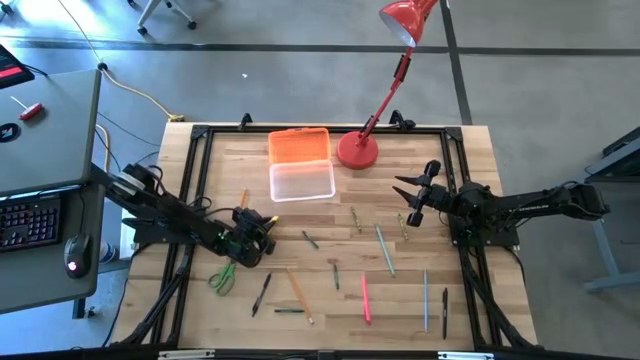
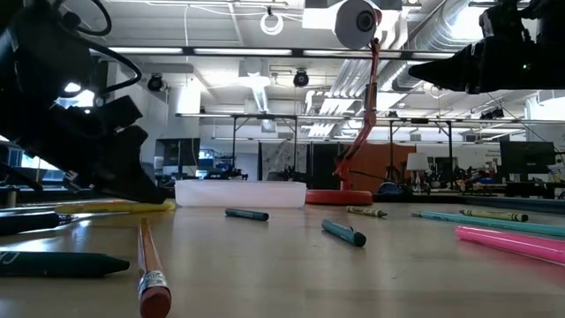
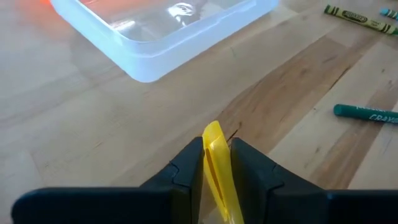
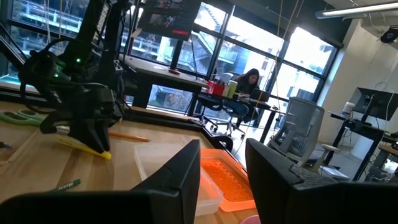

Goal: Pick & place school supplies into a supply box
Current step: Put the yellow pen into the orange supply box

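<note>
High view: supply box (image 1: 302,180) open, clear base bare; left gripper (image 1: 262,226) jaws clenched on yellow marker (image 3: 219,168); right gripper (image 1: 410,204) jaws parted.

Floor: grey, with dark seams.
Side desk (image 1: 45,120): grey, at 9 o'clock.
Windows (image 4: 186,56): large, daylit.
Ceiling (image 2: 238,26): exposed ducts.

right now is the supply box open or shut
Open: the supply box has its orange lid folded flat behind the clear base, which looks empty.
</note>
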